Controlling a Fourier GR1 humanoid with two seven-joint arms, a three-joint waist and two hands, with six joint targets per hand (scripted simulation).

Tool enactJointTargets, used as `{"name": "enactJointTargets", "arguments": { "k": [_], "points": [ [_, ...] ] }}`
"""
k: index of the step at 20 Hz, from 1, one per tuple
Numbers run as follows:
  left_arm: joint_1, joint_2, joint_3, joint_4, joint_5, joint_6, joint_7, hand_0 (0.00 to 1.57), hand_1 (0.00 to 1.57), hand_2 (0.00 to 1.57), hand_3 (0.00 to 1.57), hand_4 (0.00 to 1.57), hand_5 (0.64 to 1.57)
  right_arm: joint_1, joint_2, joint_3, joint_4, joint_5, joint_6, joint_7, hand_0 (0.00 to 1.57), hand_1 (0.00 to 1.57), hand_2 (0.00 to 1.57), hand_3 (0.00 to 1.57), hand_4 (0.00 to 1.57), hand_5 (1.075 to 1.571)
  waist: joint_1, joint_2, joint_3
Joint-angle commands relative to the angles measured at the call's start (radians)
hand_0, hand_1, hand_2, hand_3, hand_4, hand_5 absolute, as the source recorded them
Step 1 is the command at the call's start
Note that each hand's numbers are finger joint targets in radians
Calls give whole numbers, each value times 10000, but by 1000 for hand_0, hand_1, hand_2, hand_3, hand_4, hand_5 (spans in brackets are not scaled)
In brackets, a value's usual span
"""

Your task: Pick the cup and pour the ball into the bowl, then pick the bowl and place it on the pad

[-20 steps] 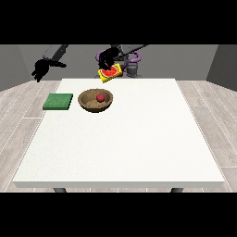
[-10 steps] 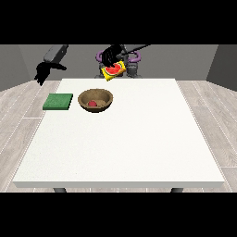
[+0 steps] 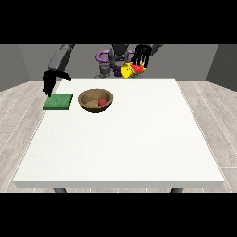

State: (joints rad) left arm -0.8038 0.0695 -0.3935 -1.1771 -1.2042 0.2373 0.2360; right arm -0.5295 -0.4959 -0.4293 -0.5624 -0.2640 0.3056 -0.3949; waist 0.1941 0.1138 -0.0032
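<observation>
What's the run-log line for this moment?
ball: in bowl | cup: held by hand at view's right | hand at view's left: above pad | bowl: beside pad

a large white table fills the middle of the view, its top square-cornered and evenly lit, with a thin pale edge along the near side. two dark legs show under that near edge, one towards each corner. the floor around it is pale grey-brown planking, the boards running at angles on both sides. behind stands a plain grey wall, darker towards the corners. the light is soft and even, with only faint shade beneath the table.
</observation>
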Motion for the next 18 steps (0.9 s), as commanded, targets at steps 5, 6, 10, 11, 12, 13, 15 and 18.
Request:
{"name": "enactJointTargets", "arguments": {
  "k": [5, 6, 10, 11, 12, 13, 15, 18],
  "points": [
    [340, -314, 2788, -899, 4715, 74, -2065, 1173, 1173, 1243, 1069, 803, 1527, -353, 462, -123, -273, -294, -67, -319, 0, 0, 0, 0, 268, 1566, 339, 1724, 2],
    [534, -406, 2927, -738, 5181, 64, -2489, 1081, 1081, 1089, 905, 821, 1549, -517, 600, -64, -404, -312, -206, -127, 0, 0, 0, 0, 305, 1569, 193, 1834, -7],
    [436, -685, 3922, -450, 7018, 267, -3342, 287, 287, 0, 0, 832, 1559, -1176, 832, 49, -844, -479, -264, 273, 0, 0, 0, 0, 393, 1570, -411, 2408, -6],
    [1390, -687, 3397, -721, 7545, 729, -3807, 0, 0, 0, 0, 797, 1554, -1191, 819, 122, -783, -352, -485, 365, 0, 0, 0, 0, 404, 1569, -157, 2392, -4],
    [1082, -689, 3501, -472, 7969, 440, -3870, 0, 0, 0, 0, 400, 1548, -1205, 1325, 432, -978, -173, -515, 81, 0, 0, 0, 0, 421, 1566, -494, 2623, 1],
    [1912, -690, 3417, -490, 8462, 264, -4201, 0, 0, 0, 0, 0, 1545, -728, 1316, 439, -922, -163, -429, 115, 0, 0, 0, 0, 373, 1564, -537, 2203, 4],
    [1400, -665, 4362, 234, 8696, -144, -4663, 0, 0, 0, 0, 0, 1518, -857, 1547, 764, -1218, -13, -673, 551, 0, 0, 0, 0, 294, 1553, -985, 2014, 13],
    [2170, -693, 3845, 283, 8800, -88, -4735, 0, 0, 0, 0, 0, 1519, -859, 1484, 903, -901, 64, -450, 522, 0, 0, 0, 0, 111, 1541, -1124, 1587, 31]
  ]
}}
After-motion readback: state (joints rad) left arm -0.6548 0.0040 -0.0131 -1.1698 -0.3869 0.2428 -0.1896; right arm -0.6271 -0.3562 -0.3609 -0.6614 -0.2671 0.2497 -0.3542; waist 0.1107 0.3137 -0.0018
